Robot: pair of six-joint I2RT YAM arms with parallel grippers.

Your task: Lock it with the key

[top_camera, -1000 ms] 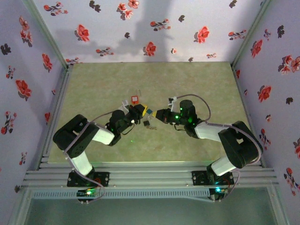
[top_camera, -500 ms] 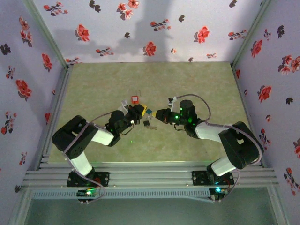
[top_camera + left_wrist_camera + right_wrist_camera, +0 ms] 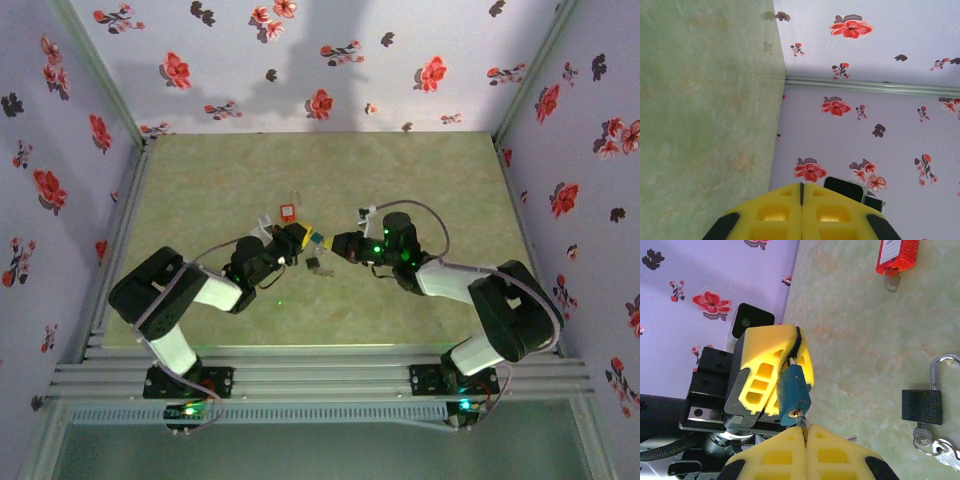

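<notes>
One key [image 3: 801, 421], pinched in the closed right claw [image 3: 804, 440]; only a short length of blade shows, the head being hidden between the yellow pads. The blade tip meets the brass keyhole in the end face of a teal lock [image 3: 792, 392]. The teal lock is gripped by its shackle in the left claw [image 3: 795, 352], whose fingers are pressed shut around it, and the two claws face each other tip to tip over the middle of the green tabletop [image 3: 865, 340]. One black lock [image 3: 922, 407] lies flat on the tabletop, shackle open, well apart from the claws, with a ring of spare keys [image 3: 935, 446] at its base. One red lock [image 3: 897, 255] with a white label lies flat, farther out, near the view's edge.
</notes>
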